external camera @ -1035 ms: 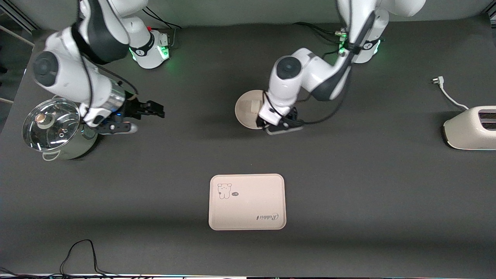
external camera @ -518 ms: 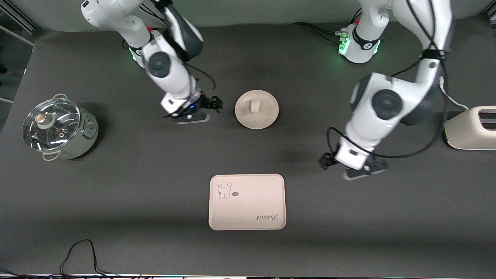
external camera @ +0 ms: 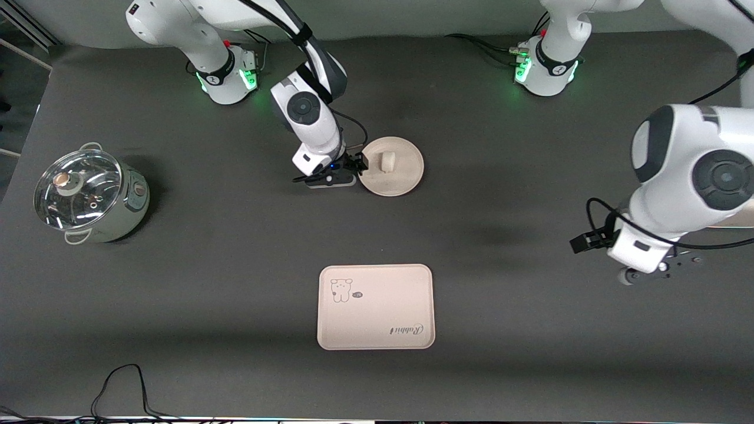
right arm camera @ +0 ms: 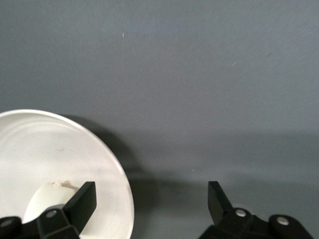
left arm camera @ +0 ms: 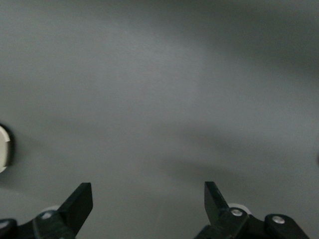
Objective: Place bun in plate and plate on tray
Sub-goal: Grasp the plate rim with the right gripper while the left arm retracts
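Observation:
The bun [external camera: 387,161] lies in the round plate [external camera: 406,176], which stands on the table farther from the front camera than the tray [external camera: 376,306]. The tray is bare, with the bear drawing and "Rabbit" script on it. My right gripper [external camera: 360,165] is open and low at the plate's rim on the side toward the right arm's end. In the right wrist view one finger [right arm camera: 82,199] is over the plate [right arm camera: 75,159] beside the bun [right arm camera: 42,204], and the other is over the table. My left gripper [external camera: 580,242] is open and empty over bare table [left arm camera: 148,204].
A cream-white pot with a glass lid [external camera: 88,194] stands at the right arm's end of the table. A black cable [external camera: 118,383] lies at the front edge. The left arm's big white body covers the table at its own end.
The left gripper has left the plate and swung toward its own end of the table. The right gripper has moved from the pot across to the plate's rim.

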`<state>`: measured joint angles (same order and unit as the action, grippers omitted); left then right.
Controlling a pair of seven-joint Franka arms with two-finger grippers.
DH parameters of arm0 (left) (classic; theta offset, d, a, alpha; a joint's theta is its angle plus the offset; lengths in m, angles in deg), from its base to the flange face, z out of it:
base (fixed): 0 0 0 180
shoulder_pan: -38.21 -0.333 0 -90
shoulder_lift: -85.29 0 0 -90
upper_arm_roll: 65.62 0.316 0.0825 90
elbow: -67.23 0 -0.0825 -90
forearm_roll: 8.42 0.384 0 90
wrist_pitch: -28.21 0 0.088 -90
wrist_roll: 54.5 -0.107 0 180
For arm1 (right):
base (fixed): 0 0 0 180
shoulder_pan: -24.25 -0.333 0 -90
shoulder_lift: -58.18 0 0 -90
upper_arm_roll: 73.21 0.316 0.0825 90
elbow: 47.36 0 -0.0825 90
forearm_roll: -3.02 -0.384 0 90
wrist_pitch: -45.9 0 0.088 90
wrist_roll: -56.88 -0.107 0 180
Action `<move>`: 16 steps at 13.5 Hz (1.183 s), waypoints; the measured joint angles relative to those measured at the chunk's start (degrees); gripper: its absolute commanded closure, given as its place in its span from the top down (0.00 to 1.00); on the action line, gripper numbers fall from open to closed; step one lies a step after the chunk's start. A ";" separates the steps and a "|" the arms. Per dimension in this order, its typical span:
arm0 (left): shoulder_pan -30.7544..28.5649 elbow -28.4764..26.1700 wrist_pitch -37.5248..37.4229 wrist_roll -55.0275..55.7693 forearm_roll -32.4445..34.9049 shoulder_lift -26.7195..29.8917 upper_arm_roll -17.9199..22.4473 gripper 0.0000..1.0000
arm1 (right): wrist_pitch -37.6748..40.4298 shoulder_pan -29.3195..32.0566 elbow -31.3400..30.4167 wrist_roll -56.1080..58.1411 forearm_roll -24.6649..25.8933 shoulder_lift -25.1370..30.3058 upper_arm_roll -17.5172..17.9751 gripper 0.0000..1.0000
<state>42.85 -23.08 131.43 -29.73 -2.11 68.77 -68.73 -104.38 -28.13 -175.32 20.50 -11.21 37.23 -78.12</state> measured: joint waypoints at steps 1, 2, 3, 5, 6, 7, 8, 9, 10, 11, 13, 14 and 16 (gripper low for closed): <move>-1.06 0.36 -1.72 -1.12 0.09 1.21 0.06 1.00 | -1.11 -0.76 0.03 -0.45 0.00 -1.02 -0.01 0.91; -2.19 0.45 -3.07 -2.70 0.10 2.55 0.11 1.00 | -1.79 -1.37 0.07 -0.61 0.00 -1.71 0.00 0.81; -3.32 0.52 -4.34 -4.52 0.09 3.94 0.12 1.00 | -2.01 -1.92 0.09 -0.75 -0.10 -2.14 0.00 0.72; -4.58 0.75 -7.80 -6.48 0.05 7.11 0.11 1.00 | -2.07 -2.48 0.08 -0.88 -0.54 -2.37 -0.01 0.55; -5.03 0.90 -10.38 -7.10 0.05 9.00 0.01 1.00 | -2.07 -2.65 0.07 -0.92 -0.79 -2.39 -0.01 0.46; -5.58 0.94 -12.74 -8.38 0.04 10.90 -0.01 1.00 | -2.13 -2.84 0.05 -0.92 -1.32 -2.43 -0.01 0.39; -6.20 0.92 -14.40 -10.30 -0.16 12.60 0.02 1.00 | -2.53 -2.99 0.04 -0.92 -1.67 -2.49 -0.01 0.36; -6.67 0.86 -15.22 -12.18 -0.51 13.72 0.13 1.00 | -3.00 -3.06 0.02 -0.92 -1.79 -2.65 -0.01 0.36; -6.86 0.76 -15.51 -13.86 -0.77 14.08 0.32 1.00 | -3.71 -3.10 0.00 -0.94 -1.92 -2.95 -0.01 0.35; -6.86 0.43 -15.50 -14.92 -0.94 13.84 0.55 1.00 | -4.50 -3.13 -0.01 -0.94 -2.02 -3.48 -0.01 0.26; -6.42 -0.50 -15.26 -15.60 -1.47 12.47 1.37 1.00 | -5.35 -3.34 0.00 -0.94 -2.15 -4.14 0.00 0.05; -6.16 -0.83 -15.18 -15.81 -1.85 11.67 1.73 1.00 | -5.51 -3.48 0.01 -0.94 -2.24 -4.15 0.00 0.00; -5.85 -1.15 -15.08 -15.90 -2.04 10.39 1.91 1.00 | -5.72 -3.67 0.18 -0.94 -2.50 -3.81 0.02 0.00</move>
<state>37.00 -24.23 116.35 -45.63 -4.15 79.16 -66.83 -110.10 -31.79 -175.14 19.56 -13.71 33.42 -78.10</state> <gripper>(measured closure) 0.000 0.916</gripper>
